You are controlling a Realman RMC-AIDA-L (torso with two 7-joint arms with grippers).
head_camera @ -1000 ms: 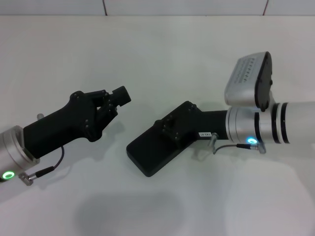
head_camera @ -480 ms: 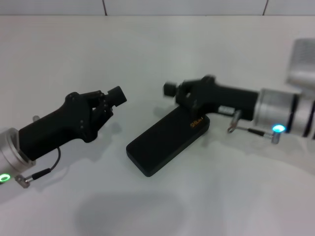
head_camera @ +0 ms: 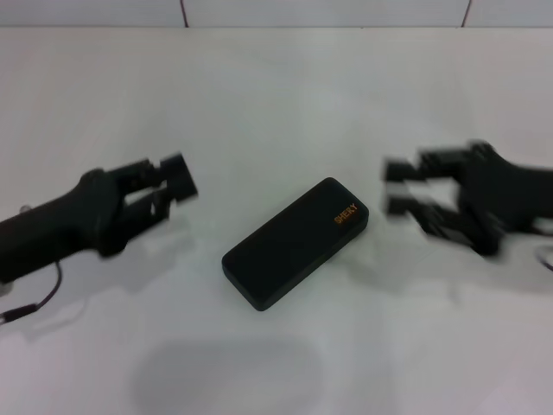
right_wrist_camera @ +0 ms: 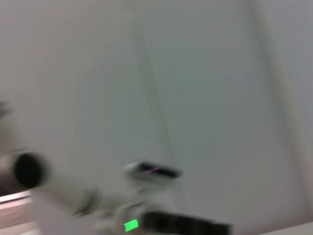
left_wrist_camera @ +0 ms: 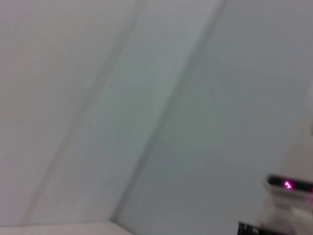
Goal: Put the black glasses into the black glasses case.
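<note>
I see the black glasses case lying closed on the white table, diagonal, between my left gripper and my right gripper, both apart from it and with fingers slightly open, holding nothing. The glasses are not visible. I judge the case as light, stiff and a little slippery, so I would take it across its narrow sides near the middle.

Looks like a lab or robot test bench: plain white tabletop, bare white panelled wall with dark seams at 12 o'clock, no household clutter.
</note>
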